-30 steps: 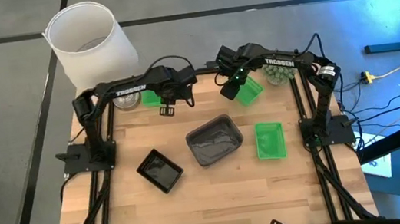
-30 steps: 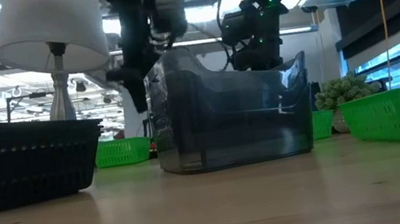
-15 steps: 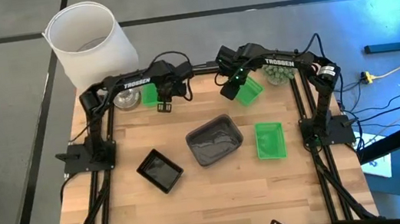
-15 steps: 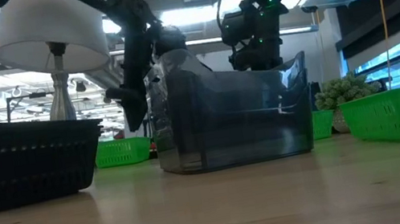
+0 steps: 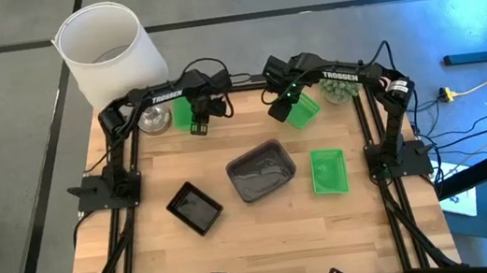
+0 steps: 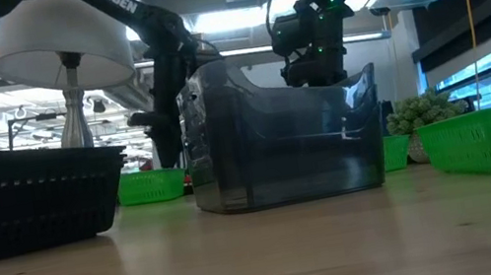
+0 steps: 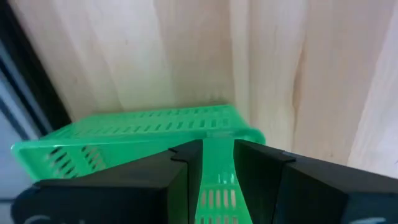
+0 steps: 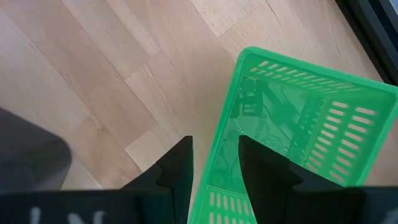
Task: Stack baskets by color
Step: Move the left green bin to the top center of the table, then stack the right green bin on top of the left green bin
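Five plastic baskets on a wooden desk: a black basket (image 5: 195,207) lower left, a smoky grey basket (image 5: 260,170) at centre, a green basket (image 5: 328,171) right of it, and two more green baskets (image 5: 182,114) (image 5: 302,110) near the top edge.

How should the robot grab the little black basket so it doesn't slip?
The black basket sits upright and open-topped, alone on the table, turned cornerwise. Probably best to come straight down from above and pinch one thin side wall, one finger inside, one outside. The rim is narrow enough for the fingers, and nothing crowds it; the grey basket lies apart.
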